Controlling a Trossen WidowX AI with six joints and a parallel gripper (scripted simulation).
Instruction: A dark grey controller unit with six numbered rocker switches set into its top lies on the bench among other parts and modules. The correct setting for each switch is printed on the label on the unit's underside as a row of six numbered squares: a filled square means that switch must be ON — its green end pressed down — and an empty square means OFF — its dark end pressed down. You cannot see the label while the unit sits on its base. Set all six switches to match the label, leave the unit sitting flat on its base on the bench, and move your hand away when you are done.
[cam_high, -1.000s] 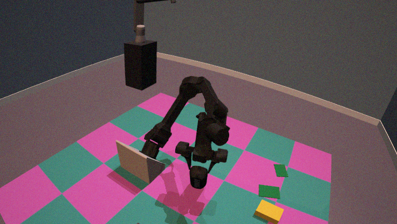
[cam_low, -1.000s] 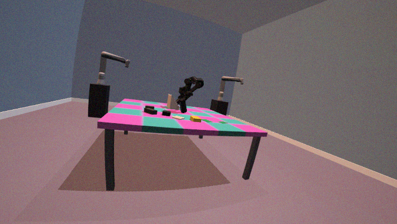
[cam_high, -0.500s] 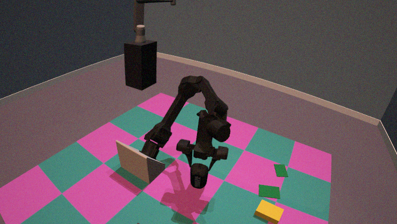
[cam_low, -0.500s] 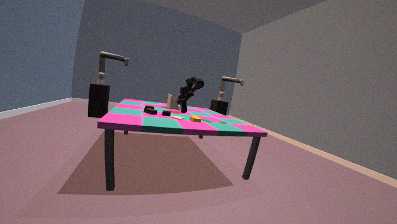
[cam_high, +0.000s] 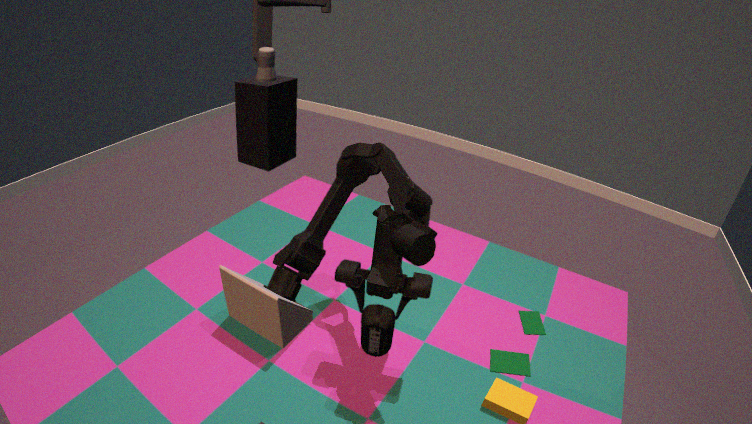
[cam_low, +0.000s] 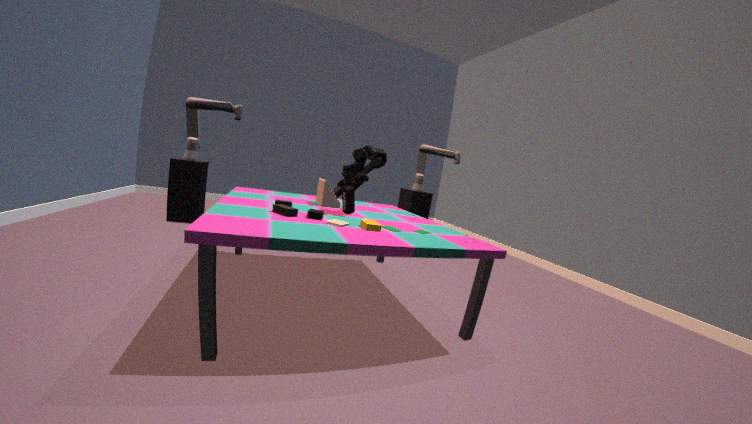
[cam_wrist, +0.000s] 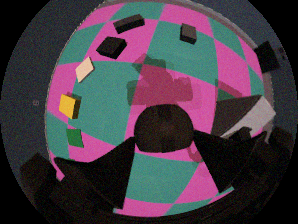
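The dark controller unit (cam_high: 377, 327) (cam_low: 348, 204) (cam_wrist: 164, 120) is held up on end above the bench (cam_high: 184, 342) (cam_low: 226, 223). It shows as a dark rounded body. A pale strip with small marks shows on the side facing the top camera; the marks are too small and blurred to read. My gripper (cam_high: 380, 314) (cam_wrist: 164, 137) points downward and is shut on the unit, with one finger at each side of its upper end. The switches and their positions cannot be made out in any view.
A tilted pale panel (cam_high: 250, 305) (cam_low: 321, 193) (cam_wrist: 257, 117) stands beside the arm base. A yellow block (cam_high: 509, 396) (cam_low: 370, 225) (cam_wrist: 68, 106), green plates (cam_high: 531, 322) (cam_high: 509, 362), a cream tile (cam_low: 337, 223) (cam_wrist: 84, 69) and dark blocks (cam_wrist: 129, 23) (cam_wrist: 111, 47) (cam_wrist: 188, 33) lie on the bench.
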